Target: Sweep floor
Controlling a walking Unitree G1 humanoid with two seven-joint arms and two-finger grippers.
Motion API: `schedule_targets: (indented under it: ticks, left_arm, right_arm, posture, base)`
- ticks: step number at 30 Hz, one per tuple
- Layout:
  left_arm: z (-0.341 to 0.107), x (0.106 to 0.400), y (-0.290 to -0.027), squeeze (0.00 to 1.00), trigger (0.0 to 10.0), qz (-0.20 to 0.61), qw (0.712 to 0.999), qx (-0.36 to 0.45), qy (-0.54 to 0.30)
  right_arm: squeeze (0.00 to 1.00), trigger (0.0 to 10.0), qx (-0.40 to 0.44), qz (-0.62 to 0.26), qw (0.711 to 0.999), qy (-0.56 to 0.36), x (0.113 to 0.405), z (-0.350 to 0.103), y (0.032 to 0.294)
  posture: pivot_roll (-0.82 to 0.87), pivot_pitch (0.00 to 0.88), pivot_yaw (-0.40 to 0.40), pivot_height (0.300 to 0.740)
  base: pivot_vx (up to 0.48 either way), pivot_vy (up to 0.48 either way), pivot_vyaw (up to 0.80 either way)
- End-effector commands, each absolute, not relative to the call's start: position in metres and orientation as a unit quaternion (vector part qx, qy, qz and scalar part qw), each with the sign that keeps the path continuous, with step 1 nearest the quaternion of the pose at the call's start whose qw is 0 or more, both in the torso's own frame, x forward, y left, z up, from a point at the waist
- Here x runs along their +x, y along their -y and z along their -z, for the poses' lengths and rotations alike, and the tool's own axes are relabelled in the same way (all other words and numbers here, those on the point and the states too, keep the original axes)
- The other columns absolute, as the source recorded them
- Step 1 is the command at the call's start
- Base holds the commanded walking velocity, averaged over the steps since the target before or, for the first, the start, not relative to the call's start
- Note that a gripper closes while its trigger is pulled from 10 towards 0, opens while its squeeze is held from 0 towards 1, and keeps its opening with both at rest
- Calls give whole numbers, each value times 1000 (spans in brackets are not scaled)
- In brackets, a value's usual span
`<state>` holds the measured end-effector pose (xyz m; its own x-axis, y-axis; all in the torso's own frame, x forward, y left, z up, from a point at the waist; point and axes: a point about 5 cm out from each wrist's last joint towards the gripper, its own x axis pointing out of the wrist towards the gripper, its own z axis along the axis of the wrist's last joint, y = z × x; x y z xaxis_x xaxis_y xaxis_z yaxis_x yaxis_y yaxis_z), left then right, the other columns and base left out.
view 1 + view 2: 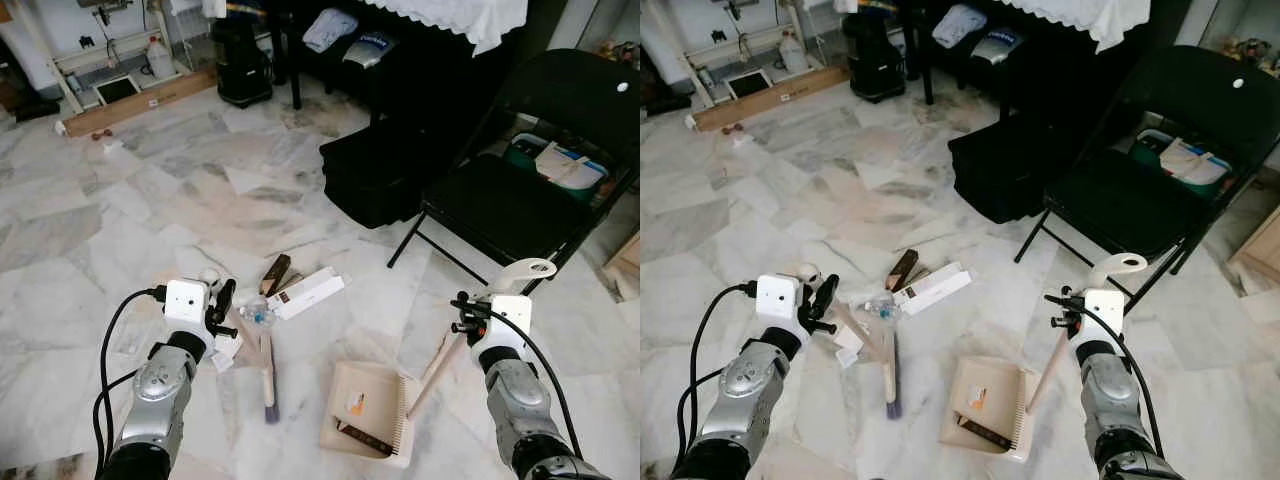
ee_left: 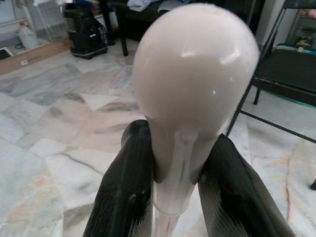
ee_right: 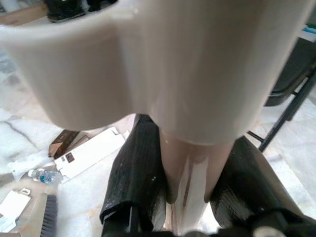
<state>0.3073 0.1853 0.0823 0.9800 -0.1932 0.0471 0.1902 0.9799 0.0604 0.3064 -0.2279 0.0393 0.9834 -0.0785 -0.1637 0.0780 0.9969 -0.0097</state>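
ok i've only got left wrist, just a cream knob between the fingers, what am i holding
observer: The top of a brush handle. The left gripper is shut on it, and the dark-bristled brush head rests on the floor.
operator: where's the dustpan
observer: The dustpan sits on the floor to the right of the brush head, its long handle held by the right gripper.
operator: anything left to sweep
observer: Yes. A white box, a brown box and a small plastic bottle lie beyond the brush head; some litter is in the pan.
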Motion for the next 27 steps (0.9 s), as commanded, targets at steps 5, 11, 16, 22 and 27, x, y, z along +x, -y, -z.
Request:
schedule_targets:
  ticks: [5,11,16,22,27]
  left_arm:
    - [-94,313,-183,0,10000,111,992,36,45]
    - [-100,312,-181,0,10000,128,989,41,52]
    - [-116,323,-185,0,10000,119,990,28,73]
    - [-124,326,-187,0,10000,95,991,10,89]
    - [-122,326,-187,0,10000,87,992,6,90]
  right_arm:
    - [0,10000,19,39,997,-67,310,-42,217]
    - [0,10000,24,33,997,-64,308,-39,210]
    - [0,10000,23,32,998,-54,313,-45,209]
    - [0,10000,20,32,998,-51,315,-47,209]
    - [0,10000,25,34,998,-48,316,-48,208]
  posture:
    - [32,43,42,740]
    - [33,0,51,740]
    - [27,2,54,740]
    - [35,12,48,740]
    - [31,19,49,740]
  base:
    - [0,0,0]
    - [0,0,0]
    - [0,0,0]
    - [0,0,0]
    - [0,0,0]
